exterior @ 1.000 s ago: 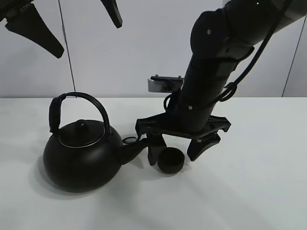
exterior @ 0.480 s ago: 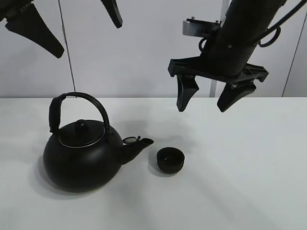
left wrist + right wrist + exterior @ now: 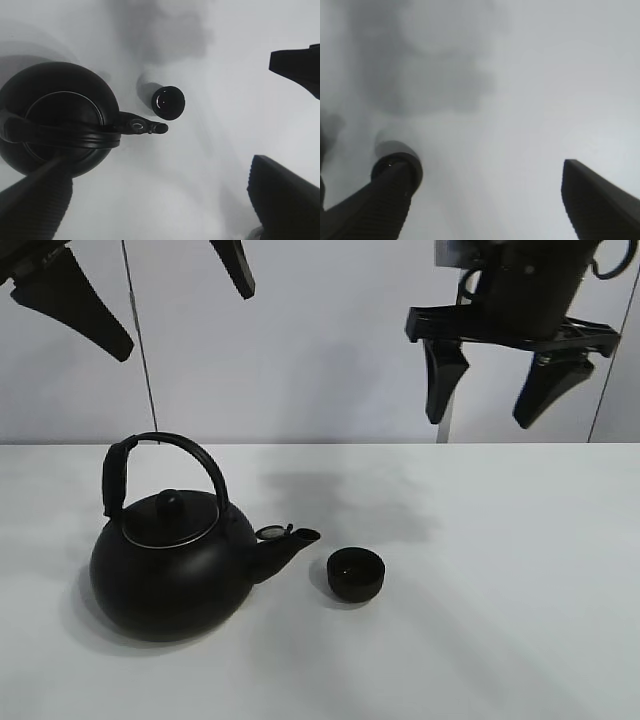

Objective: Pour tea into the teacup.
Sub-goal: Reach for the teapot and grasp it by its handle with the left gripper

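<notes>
The small matte black teacup (image 3: 356, 574) stands upright on the white table, just right of the kettle's spout. It also shows in the left wrist view (image 3: 168, 103) and the right wrist view (image 3: 412, 166), partly behind a finger. The big round black kettle (image 3: 172, 552) with an arched handle sits at the left, spout pointing at the cup; it also shows in the left wrist view (image 3: 57, 117). My right gripper (image 3: 492, 405) is open and empty, high above the table, up and right of the cup. My left gripper (image 3: 175, 308) is open and empty, high above the kettle.
The white table (image 3: 500, 620) stretches to the right and front of the cup. A plain pale wall (image 3: 320, 350) stands behind the table.
My right gripper has risen up and to the right, away from the teacup. The cup stays beside the spout. The left gripper has not moved.
</notes>
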